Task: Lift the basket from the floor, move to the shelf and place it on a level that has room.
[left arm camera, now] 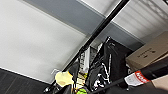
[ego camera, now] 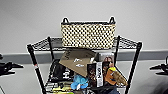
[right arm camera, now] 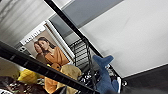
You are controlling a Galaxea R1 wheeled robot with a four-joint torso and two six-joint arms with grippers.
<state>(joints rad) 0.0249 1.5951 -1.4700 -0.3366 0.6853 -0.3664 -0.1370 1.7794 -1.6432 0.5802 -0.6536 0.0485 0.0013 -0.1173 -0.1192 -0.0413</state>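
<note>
Pale grey-white wall, matte and plain, backs the whole scene, with a darker grey band (ego camera: 150,55) running across it behind the tall black metal wire rack (ego camera: 134,59). This rack has thin round posts and open grid tiers. On its topmost flat wire-grid tier (ego camera: 126,42) sits the rectangular cream-white woven basket (ego camera: 88,35), upright and square to the wall. The basket's weave makes a regular dotted pattern, its rim is dark, and two small black loop handles rise at the ends of the rim. It takes up the middle of that tier, with bare grid showing on either side.

Just below the basket, a flat brown cardboard box (ego camera: 77,61) lies tilted on the crowded next tier. Beside the box stand a glossy black package (ego camera: 58,70) and a printed carton with pictures of people (ego camera: 107,59). Lower still, a soft blue plush toy (ego camera: 79,82) and a yellow-and-tan plush toy (ego camera: 116,75) rest among smaller items that are too blurred to tell.

Beside the rack, at each edge of the head view, dark pronged shapes reach inward: the left gripper (ego camera: 11,67) and the right gripper (ego camera: 157,68). Both stand well apart from the rack and the basket, and neither touches anything. Both claws are spread open.

The wrist views look down past the rack's posts, and the left one shows a strip of dark grey carpet floor (left arm camera: 20,82) under the wall.
</note>
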